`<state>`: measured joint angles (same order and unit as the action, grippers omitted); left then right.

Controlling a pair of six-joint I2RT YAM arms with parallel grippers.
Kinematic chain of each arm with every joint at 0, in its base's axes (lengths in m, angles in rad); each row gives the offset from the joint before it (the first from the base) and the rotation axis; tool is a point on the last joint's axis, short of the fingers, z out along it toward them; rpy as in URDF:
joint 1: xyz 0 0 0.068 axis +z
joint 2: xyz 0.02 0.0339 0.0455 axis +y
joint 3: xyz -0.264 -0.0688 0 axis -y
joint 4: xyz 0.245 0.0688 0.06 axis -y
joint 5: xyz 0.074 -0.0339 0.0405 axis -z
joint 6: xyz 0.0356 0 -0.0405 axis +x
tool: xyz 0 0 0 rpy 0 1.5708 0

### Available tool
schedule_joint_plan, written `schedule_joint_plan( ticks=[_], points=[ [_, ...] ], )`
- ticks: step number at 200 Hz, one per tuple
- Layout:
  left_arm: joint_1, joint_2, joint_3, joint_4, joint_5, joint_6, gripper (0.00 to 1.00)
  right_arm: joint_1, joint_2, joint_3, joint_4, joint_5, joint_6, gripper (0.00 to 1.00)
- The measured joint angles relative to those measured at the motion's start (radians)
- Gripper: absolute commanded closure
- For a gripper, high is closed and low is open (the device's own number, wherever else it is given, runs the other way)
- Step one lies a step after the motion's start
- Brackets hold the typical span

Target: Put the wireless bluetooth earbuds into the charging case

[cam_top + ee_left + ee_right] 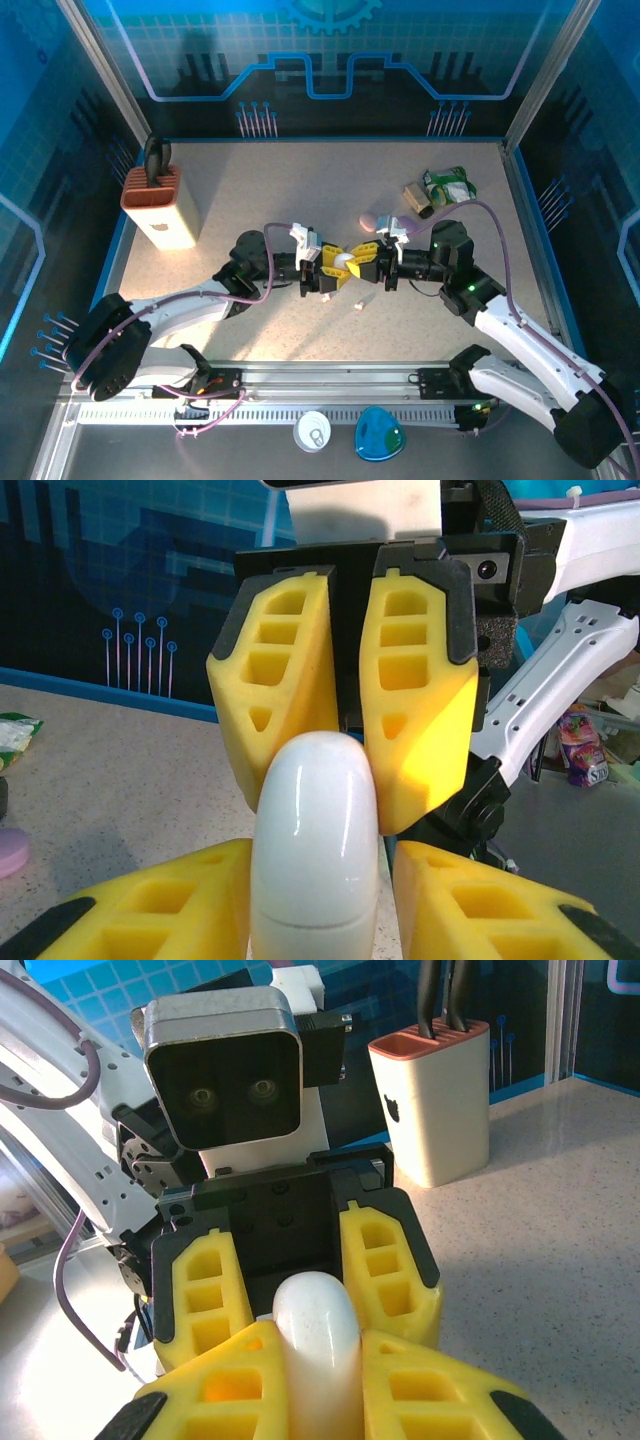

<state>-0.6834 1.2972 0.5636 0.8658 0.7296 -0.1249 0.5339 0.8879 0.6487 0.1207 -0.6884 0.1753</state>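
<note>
Speckled table (250, 190), right tool (333, 268) clamping closed case (315, 840)

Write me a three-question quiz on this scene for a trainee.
1. How many grippers grip the white case?
2. What stands at the far left of the table? A) kettle B) knife block C) mug
3. True or false: the white case lies untouched on the table.

Key
1. One: the right gripper grips it; the left gripper is still part open around it.
2. B
3. False
</note>
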Motion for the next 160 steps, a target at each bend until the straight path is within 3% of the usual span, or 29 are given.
schedule_joint_plan(
  ticks=[58,107,142,160],
  points=[
    [0.001,0.0,-0.001,0.0,-0.01,0.0,0.67,0.0,-0.006,0.0,-0.023,0.0,-0.011,0.88],
    [0.001,0.0,-0.006,0.001,-0.01,0.0,0.62,0.0,-0.025,0.0,-0.032,0.004,-0.012,0.88],
    [0.001,0.0,-0.01,0.007,-0.004,0.0,0.74,-0.003,-0.027,0.0,-0.031,0.007,-0.012,0.88],
    [0.002,0.0,-0.011,0.007,0.001,-0.005,0.85,-0.005,-0.024,0.0,-0.031,0.002,-0.012,0.88]
  ],
)
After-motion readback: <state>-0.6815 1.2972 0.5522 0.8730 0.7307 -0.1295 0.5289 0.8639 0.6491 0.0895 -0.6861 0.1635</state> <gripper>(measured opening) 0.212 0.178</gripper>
